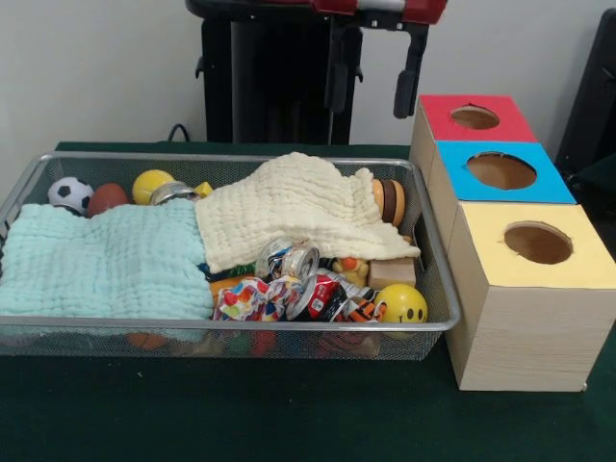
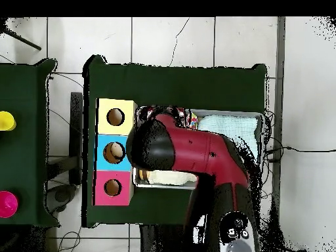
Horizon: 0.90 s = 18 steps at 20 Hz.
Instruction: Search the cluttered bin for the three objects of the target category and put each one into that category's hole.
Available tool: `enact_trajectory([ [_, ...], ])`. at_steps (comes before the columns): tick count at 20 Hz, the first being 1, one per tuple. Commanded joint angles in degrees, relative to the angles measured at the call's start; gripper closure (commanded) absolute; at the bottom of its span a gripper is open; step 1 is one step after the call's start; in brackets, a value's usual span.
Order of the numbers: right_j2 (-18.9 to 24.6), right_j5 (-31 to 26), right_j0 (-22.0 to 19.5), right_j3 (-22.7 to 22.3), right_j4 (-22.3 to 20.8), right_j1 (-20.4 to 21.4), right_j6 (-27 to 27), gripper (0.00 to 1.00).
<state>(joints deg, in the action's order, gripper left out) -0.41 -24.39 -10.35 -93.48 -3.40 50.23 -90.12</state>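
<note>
My gripper (image 1: 373, 85) hangs open and empty above the bin's near right part, its two black fingers (image 1: 411, 87) wide apart. The wire bin (image 1: 438, 289) holds a pale blue cloth (image 1: 101, 260) and a cream cloth (image 1: 289, 212) that cover much of the contents. Showing around them are a soccer ball (image 1: 69, 192), a brown ball (image 1: 107, 198), a yellow ball (image 1: 151, 185), a smiley ball (image 1: 402, 304), crushed cans (image 1: 298, 262), a toy burger (image 1: 389, 201) and a wooden block (image 1: 393, 272). In the overhead view the red arm (image 2: 197, 154) hides the gripper and half the bin (image 2: 259, 118).
Three wooden boxes stand in a row right of the bin, with a red top (image 1: 496, 130), a blue top (image 1: 544, 188) and a yellow top (image 1: 587, 265), each with a round hole. In the overhead view the same boxes (image 2: 116, 152) sit left of the bin.
</note>
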Motion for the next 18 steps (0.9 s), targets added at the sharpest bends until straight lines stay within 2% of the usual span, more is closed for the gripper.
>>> enact_trajectory([
  [1,0.08,3.48,0.21,-1.60,-4.87,-7.14,-5.92,0.00],
  [7,-4.07,7.25,4.11,-3.57,-6.11,-9.98,-10.52,0.00],
  [18,-3.50,8.23,4.81,-7.13,-2.51,-11.87,-12.07,0.00],
])
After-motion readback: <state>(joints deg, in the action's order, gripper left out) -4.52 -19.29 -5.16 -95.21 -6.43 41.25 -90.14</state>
